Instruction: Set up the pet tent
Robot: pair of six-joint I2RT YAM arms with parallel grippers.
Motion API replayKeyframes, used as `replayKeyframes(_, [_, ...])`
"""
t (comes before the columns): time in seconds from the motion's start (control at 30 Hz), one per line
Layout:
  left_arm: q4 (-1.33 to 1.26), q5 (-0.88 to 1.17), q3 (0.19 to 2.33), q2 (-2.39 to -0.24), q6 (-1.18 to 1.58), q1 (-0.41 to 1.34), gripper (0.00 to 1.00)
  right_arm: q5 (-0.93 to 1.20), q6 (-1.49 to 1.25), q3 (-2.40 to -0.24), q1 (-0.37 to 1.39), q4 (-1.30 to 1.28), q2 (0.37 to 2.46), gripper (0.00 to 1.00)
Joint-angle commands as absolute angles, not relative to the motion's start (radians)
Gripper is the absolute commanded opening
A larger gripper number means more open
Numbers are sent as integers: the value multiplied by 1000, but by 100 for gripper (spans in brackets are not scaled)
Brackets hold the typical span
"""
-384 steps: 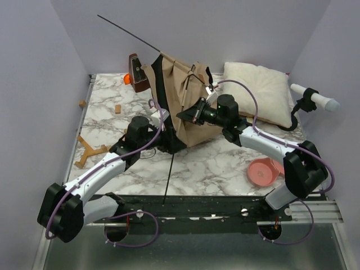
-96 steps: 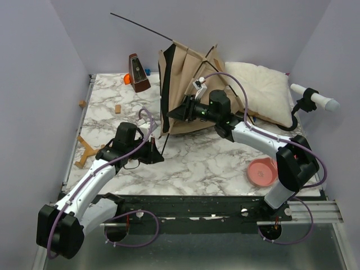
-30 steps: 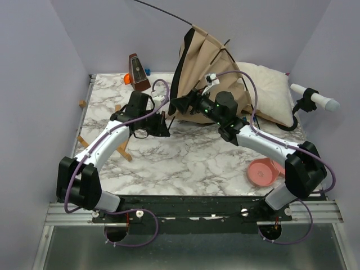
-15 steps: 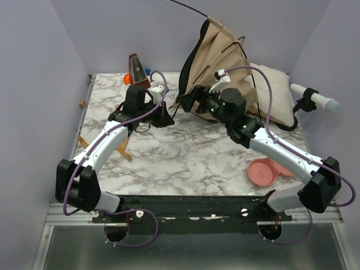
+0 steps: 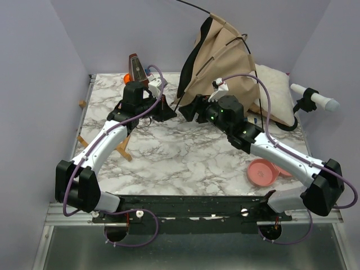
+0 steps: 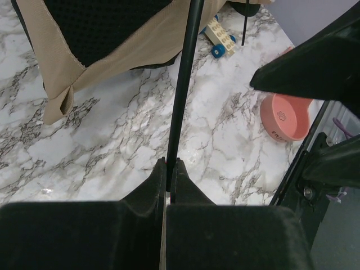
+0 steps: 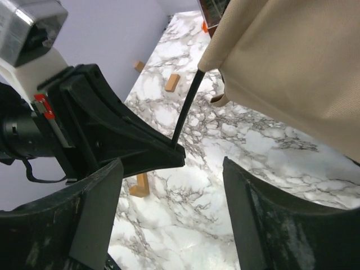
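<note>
The pet tent [image 5: 225,53] is a tan fabric shell with black lining, reared up at the back of the table and leaning on the pillow. One thin black pole [image 5: 191,4] sticks out past its top. My left gripper [image 5: 167,112] is shut on the lower end of a thin black pole [image 6: 183,84] that runs up into the tent's lower corner [image 6: 59,104]. The left wrist view shows that pole pinched between the fingertips [image 6: 169,169]. My right gripper [image 5: 185,108] stands open just right of the left one, facing it, with nothing between its fingers [image 7: 95,214].
A white pillow [image 5: 275,93] lies at the back right, a pink bowl [image 5: 263,171] at the front right. A metronome [image 5: 136,70] and wooden pieces [image 5: 121,149] sit on the left, a white-handled tool [image 5: 315,97] at the right edge, a toy brick [image 6: 221,38] under the tent.
My left gripper has carried the pole end toward the back and right. The tent has risen and tipped further toward the back right. My right arm has risen a little and turned its gripper.
</note>
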State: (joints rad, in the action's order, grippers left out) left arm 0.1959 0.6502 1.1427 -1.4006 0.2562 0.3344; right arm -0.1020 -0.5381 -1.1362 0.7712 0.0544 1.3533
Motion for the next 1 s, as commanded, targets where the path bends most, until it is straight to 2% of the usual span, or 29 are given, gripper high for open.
replayKeyframes(0.0, [94,658,1162,-1389,285,339,0,-33,-623,-1060,772,209,1366,75])
replayKeyframes(0.23, [68,660,1141,-1378,272,345,0,-48,-687,-1014,771,400,1395,65])
replayKeyframes(0.73, [42,666,1124,-1374,267,351,0,-21,-764,-1069,727,464,1548,54])
replayKeyframes(0.97, [41,663,1118,-1379,241,357,0,22,-839,-1047,695,558,1571,27])
